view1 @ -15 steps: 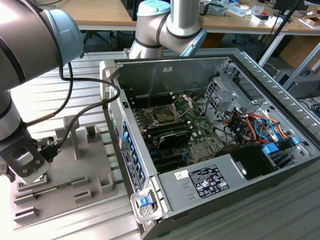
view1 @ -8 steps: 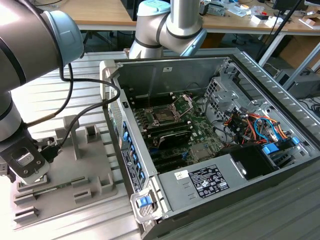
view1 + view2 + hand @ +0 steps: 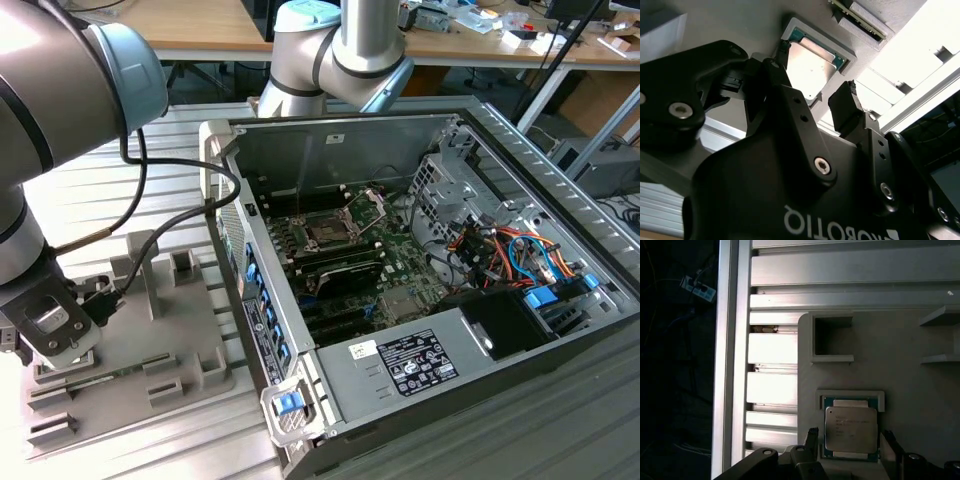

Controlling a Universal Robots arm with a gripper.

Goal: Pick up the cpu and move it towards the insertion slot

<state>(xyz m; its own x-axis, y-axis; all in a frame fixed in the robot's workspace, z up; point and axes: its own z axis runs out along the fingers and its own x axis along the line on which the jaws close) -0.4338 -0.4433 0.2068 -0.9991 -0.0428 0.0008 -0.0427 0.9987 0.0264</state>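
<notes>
Noted the cpu (image 3: pixel 851 429) as a small flat square chip: pale silver metal lid, thin green board edge around it. Seated flat in a framed square recess of the grey tray (image 3: pixel 900 365), close to the tray's edge and near an edge of the slatted worktop (image 3: pixel 772 390). Found directly under the end effector (image 3: pixel 850 436), between its fingers (image 3: pixel 790 100), spread wide to either side of the chip in both wrist views. Contact with either finger: cannot tell. Well apart from the insertion slot (image 3: pixel 325 232), inside the open computer case (image 3: pixel 330 130) at the exterior view's right of the tray.
</notes>
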